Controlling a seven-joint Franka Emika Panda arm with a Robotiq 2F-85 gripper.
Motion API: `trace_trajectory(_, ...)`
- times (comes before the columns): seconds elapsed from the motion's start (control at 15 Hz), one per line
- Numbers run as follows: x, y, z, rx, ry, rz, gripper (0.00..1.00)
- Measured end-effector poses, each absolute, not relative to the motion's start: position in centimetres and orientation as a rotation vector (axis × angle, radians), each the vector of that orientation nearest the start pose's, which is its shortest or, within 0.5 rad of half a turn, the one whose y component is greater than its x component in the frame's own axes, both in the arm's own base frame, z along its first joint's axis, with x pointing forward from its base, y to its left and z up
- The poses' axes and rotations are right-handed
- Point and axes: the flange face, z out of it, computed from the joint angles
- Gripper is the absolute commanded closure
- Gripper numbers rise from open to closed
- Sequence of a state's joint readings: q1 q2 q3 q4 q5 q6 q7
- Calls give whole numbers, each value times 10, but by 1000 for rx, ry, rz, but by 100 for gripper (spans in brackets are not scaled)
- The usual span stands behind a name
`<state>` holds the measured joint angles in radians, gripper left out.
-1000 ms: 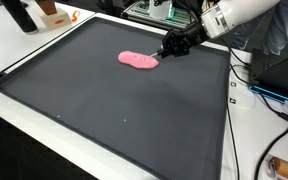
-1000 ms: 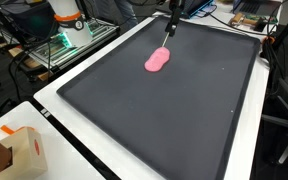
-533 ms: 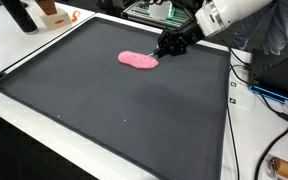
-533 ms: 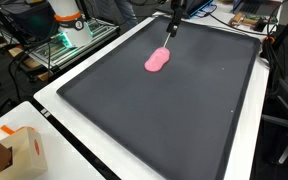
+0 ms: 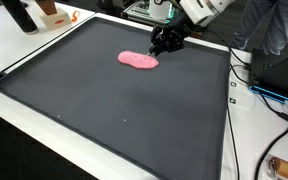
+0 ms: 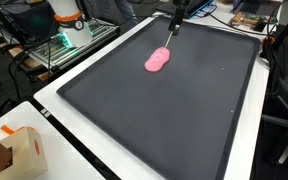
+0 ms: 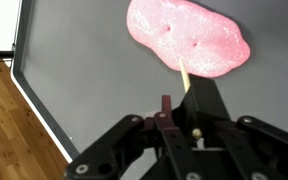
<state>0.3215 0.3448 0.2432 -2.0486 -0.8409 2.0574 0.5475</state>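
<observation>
Your claw (image 5: 165,44) is squeezed together on a thin stick (image 7: 184,76). The stick's tip reaches the edge of the pink blob (image 7: 189,35). Your claw hangs just beside the pink blob. Under the pink blob lies a big black mat (image 5: 124,115).

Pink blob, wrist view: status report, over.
End effector shut on thin pale stick. Stick tip at edge of flat pink blob, contact unclear. No obstruction seen.

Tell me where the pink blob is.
In both exterior views the pink blob lies flat on the black mat near its far edge, at the tip of the thin stick that the gripper holds.
</observation>
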Motion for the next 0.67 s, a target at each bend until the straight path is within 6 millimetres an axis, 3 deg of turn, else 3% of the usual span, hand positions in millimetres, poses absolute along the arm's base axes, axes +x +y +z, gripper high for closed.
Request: trace_trajectory(0.67,502,214,301,2606,656,107,94)
